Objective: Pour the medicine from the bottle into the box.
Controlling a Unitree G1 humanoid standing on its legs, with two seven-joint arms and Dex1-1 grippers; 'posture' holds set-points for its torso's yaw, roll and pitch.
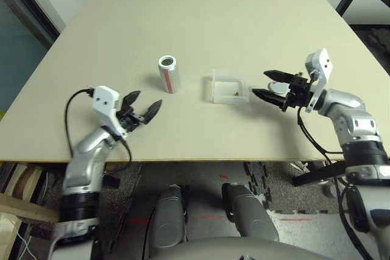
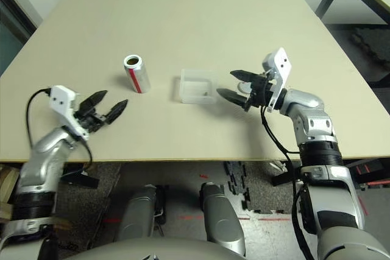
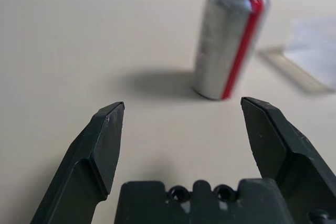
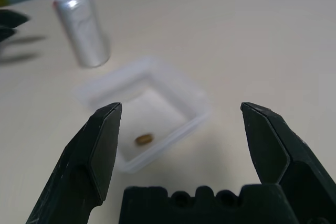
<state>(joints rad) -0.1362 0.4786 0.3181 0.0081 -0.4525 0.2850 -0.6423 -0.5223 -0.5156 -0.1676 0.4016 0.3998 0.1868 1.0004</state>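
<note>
1. Since the medicine (image 4: 143,139) already lies as a small brownish pill on the floor of the box (image 1: 230,85), near the wall closest to the right gripper, the pour looks done, to my judgement, and nothing needs holding.
2. Standing upright on the table (image 1: 201,16) with its round mouth open to the ceiling, the bottle (image 1: 169,73) sits just beside the box on the robot's left, apart from it; upright, it cannot spill or roll.
3. The left gripper (image 1: 141,111) hovers low over the table, near the bottle but not touching it, jaws spread wide and empty, pointing toward the bottle; its forearm reaches in from the near table edge.
4. The right gripper (image 1: 267,84) hovers just beside the box on the robot's right, jaws apart and holding nothing, aimed at the box. A small whitish round cap (image 1: 279,88) lies on the table below its fingers.
</note>
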